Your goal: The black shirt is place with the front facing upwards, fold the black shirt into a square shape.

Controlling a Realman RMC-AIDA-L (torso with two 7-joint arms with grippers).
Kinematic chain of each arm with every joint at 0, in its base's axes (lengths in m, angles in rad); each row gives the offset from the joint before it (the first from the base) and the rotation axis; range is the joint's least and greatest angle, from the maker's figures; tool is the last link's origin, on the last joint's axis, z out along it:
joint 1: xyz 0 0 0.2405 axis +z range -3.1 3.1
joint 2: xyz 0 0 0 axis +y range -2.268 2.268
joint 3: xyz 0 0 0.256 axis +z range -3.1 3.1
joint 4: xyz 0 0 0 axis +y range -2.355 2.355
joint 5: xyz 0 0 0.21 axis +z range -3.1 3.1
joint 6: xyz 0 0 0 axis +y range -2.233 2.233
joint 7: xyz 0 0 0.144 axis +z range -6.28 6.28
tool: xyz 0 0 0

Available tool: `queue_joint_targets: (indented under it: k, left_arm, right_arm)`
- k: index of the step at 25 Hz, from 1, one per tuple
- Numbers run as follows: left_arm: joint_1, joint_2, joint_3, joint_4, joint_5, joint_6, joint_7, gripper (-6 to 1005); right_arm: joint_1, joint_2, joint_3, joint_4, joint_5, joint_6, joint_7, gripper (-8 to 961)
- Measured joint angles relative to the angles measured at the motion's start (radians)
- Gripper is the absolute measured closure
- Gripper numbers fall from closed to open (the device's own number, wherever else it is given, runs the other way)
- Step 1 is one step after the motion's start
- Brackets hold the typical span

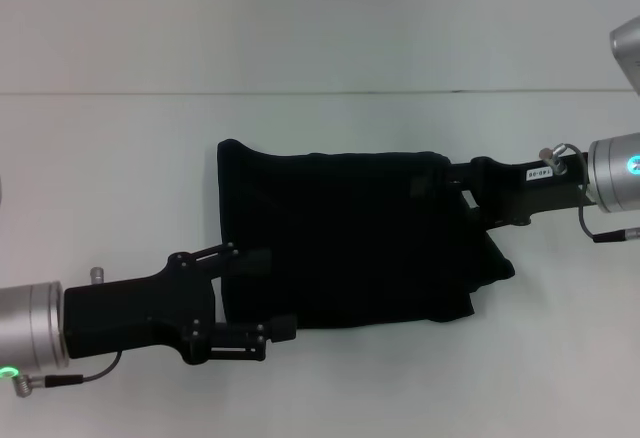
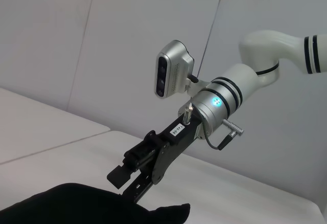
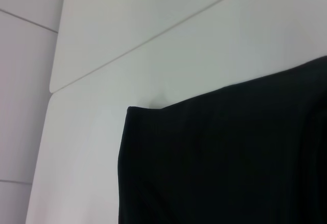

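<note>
The plain black cloth shirt lies folded into a rough rectangle on the white table, lettering hidden. The left gripper sits at its near-left edge, fingers spread, gripping nothing; the right gripper reaches its right edge, fingertips faint against black cloth, still open.

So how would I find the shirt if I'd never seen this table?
Look at the white table. In its middle, between the left hand and the right hand, lies the black shirt, folded into a rough rectangle. It is the only soft cloth thing there.
</note>
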Motion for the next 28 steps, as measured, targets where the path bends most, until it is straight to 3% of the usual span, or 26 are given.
queue_joint_targets:
  k: [3,14,25,28]
  left_arm:
    - [-0.001,0.000,0.000,0.000,-0.001,-0.001,0.000,51]
    - [-0.001,0.000,-0.004,-0.001,-0.001,0.000,0.002,52]
    - [-0.001,0.000,-0.006,-0.001,-0.001,-0.002,0.003,52]
    - [-0.001,0.000,-0.006,-0.001,-0.001,-0.002,0.003,51]
  right_arm:
    - [0.000,0.004,-0.001,0.000,-0.001,0.005,-0.013,29]
    - [0.008,0.016,-0.054,-0.008,-0.003,0.052,-0.047,435]
    - [0.009,0.019,-0.071,-0.002,-0.004,0.089,-0.048,675]
    - [0.008,0.021,-0.074,-0.008,-0.003,0.097,-0.061,853]
